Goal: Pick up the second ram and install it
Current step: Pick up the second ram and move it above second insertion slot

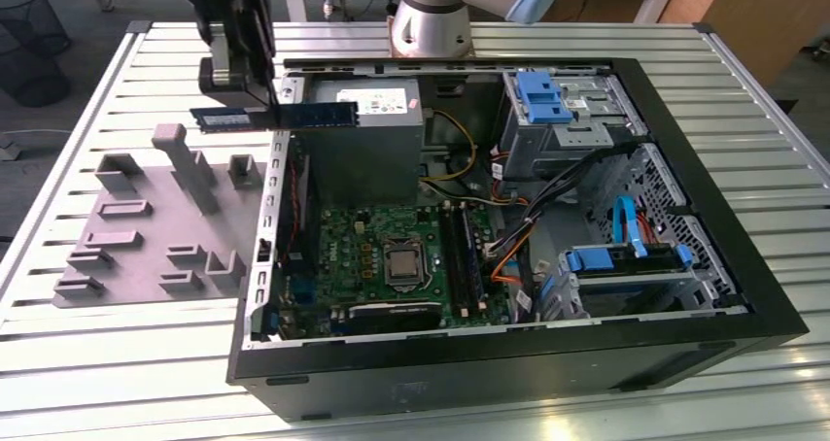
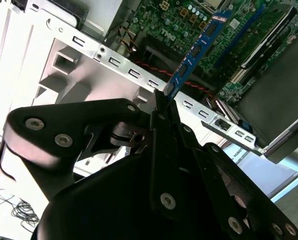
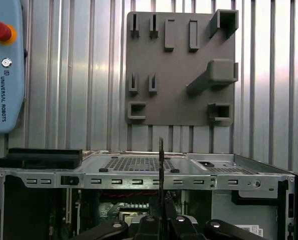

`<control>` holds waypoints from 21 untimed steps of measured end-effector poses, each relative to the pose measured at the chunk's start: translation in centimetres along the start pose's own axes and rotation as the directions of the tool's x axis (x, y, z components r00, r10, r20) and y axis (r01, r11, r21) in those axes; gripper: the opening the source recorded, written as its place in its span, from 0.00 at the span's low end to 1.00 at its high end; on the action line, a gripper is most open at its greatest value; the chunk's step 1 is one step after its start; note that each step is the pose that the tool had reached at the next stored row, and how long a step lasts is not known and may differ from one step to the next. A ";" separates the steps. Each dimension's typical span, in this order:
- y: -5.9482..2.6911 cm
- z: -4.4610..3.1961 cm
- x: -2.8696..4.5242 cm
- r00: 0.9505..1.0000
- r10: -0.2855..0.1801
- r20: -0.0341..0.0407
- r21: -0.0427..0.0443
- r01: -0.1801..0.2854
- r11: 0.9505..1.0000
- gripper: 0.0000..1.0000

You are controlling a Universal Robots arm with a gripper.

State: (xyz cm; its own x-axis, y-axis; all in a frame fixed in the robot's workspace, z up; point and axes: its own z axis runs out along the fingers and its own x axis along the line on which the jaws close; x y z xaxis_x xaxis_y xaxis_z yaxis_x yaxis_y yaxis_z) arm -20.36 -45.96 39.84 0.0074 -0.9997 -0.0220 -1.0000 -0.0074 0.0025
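Over the case's wall nearest the fixture plate, the end effector (image 1: pixel 275 106) is clenched on the second ram (image 1: pixel 318 115), holding it level in the air, clear of everything below. Grip sits approx. mid-length, pinching the two flat faces; both ends stick out free.

Handling, my judgement: v. light, stiff, but thin and brittle. It won't flex much before something cracks. Faces are smooth laminate with small black chips, so some slip risk under a light pinch. Best hold is the board's faces or short ends, away from the contact edge.

Materials noted:
- Stick: dark blue-green board, long and narrow.
- Case (image 1: pixel 519 354): black sheet metal, open-topped, perforated inner panels.
- Motherboard (image 1: pixel 363 237): green, w/ long black slots (image 1: pixel 462 256), well apart from the stick.
- Fixture plate (image 1: pixel 143 203): matte grey plastic w/ raised blocks.
- Table (image 1: pixel 130 363): ribbed aluminium slats, reflective.
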 end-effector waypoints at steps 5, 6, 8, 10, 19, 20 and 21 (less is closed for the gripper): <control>-1.21 -0.01 0.01 1.000 0.000 0.000 0.000 0.000 1.000 0.14; -1.54 -0.01 0.01 1.000 0.000 0.000 0.000 0.000 1.000 0.14; -2.26 -0.01 0.02 1.000 0.000 0.000 0.000 0.000 1.000 0.14; -2.96 -0.01 0.02 1.000 0.000 0.000 0.000 0.000 1.000 0.14; -5.43 -0.01 0.04 1.000 0.000 0.000 0.000 0.000 1.000 0.14; -5.47 -0.02 0.04 1.000 0.000 0.000 0.000 0.000 1.000 0.14; -5.52 -0.02 0.04 1.000 0.000 0.000 0.000 0.000 1.000 0.14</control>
State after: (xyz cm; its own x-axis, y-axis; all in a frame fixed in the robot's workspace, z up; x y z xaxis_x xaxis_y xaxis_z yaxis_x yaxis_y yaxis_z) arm -14.84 -45.96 39.84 0.0073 -0.9997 -0.0219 -1.0000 -0.0074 0.0025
